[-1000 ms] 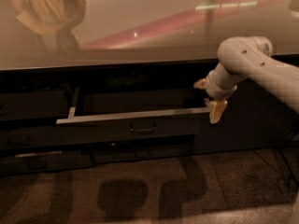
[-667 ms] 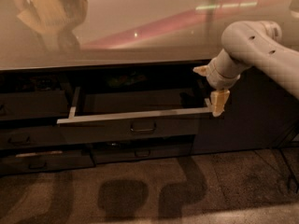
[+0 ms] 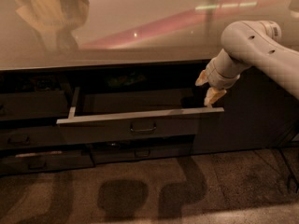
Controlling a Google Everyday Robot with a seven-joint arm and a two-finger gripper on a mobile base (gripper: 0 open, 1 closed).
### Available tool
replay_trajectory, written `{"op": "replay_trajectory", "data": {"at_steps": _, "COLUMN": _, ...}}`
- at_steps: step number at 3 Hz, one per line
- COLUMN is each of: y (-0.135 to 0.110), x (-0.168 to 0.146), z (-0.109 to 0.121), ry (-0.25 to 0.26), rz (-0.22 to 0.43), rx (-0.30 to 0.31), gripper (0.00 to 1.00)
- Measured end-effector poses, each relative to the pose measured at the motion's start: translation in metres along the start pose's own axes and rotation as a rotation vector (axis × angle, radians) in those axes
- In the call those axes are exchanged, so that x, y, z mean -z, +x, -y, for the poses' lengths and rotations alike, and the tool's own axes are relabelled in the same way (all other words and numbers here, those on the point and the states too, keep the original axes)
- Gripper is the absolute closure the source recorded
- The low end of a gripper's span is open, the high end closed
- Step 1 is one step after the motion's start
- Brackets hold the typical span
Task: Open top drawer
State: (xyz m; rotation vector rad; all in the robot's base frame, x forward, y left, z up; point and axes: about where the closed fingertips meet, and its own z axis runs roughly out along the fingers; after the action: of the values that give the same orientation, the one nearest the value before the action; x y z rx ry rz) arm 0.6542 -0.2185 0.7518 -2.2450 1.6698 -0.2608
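Under the countertop [image 3: 140, 27], the top drawer [image 3: 140, 125] stands out; at its right end we see the gripper [image 3: 208, 87], fingers [image 3: 214, 97] apart, empty.

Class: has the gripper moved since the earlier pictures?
Yes. The gripper has risen: its lower finger, which overlapped the front rim of the top drawer, now ends just above that rim, at its right end.

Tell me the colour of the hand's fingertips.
Yellowish-tan, camera view; hand at right end of top drawer.
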Motion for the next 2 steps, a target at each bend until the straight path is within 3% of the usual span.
{"op": "replay_trajectory", "data": {"at_steps": 2, "y": 0.0, "x": -0.0001, "z": 0.0, "ry": 0.0, "rz": 0.0, "rx": 0.0, "gripper": 0.88}}
